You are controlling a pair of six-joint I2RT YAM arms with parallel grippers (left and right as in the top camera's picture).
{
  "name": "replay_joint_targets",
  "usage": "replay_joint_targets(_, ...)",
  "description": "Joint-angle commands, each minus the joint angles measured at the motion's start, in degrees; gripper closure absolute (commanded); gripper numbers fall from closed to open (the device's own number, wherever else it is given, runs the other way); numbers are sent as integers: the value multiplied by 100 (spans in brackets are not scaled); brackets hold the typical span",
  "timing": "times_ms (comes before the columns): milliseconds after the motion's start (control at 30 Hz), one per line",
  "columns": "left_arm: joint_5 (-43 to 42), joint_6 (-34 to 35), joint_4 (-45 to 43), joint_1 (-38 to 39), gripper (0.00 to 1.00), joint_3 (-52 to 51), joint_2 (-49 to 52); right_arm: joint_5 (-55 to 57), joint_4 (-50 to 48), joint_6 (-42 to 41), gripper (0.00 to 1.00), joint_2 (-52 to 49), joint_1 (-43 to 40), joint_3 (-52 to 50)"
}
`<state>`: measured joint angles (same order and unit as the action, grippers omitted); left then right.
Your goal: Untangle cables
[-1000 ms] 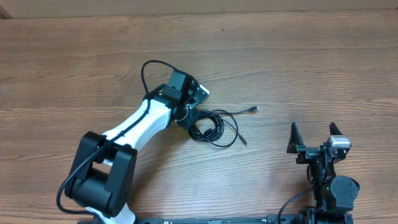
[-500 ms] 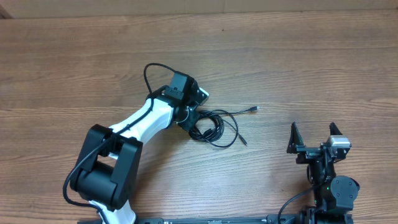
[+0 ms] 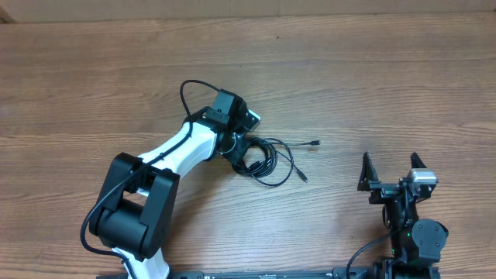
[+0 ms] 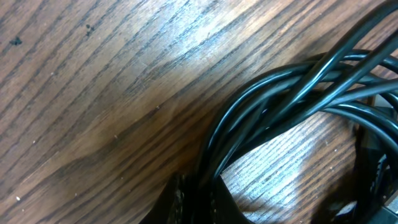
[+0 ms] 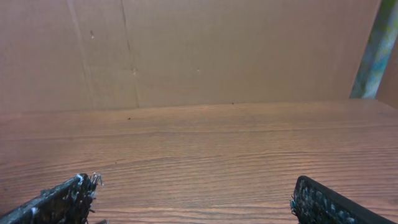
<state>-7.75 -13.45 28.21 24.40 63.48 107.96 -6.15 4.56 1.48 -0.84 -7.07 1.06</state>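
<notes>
Worktop (image 3: 403,70): wood-grain surface; a cardboard wall (image 5: 236,50) stood behind its far edge.
Cables (image 3: 269,160): thin black cords bunched in overlapping loops near the middle of the worktop, well apart from every edge. In the left wrist view the strands (image 4: 292,93) crossed over one another.
Plug ends (image 3: 316,143): one lay out toward the right edge; a second plug (image 3: 304,178) lay nearer the front edge.
Left end effector (image 3: 235,146): clenched on the left side of the cables; strands ran in between its fingers (image 4: 186,199).
Right end effector (image 3: 390,164): released, jaws spread wide, nothing between them, by the front right corner, well apart from the cables.
</notes>
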Motion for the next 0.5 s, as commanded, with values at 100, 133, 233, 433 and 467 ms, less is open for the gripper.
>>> replay_joint_targets(100,68,798,186,37,96,306,-39,-9,-20,-42,0,68,26,-61)
replay_joint_targets(133,66,933,291,37,96,409,-101,-9,-20,-42,0,68,26,-61)
replay_joint_targets(233,66,1368,643,37,96,758,-271,-9,-20,-44,0,68,26,-61)
replay_joint_targets(433,66,2896,1399,37,96,1419,-535,-9,-20,-42,0,68,26,-61)
replay_joint_targets(467,66,3209,1471,35,96,1464,-562,-9,-20,-42,0,68,26,-61)
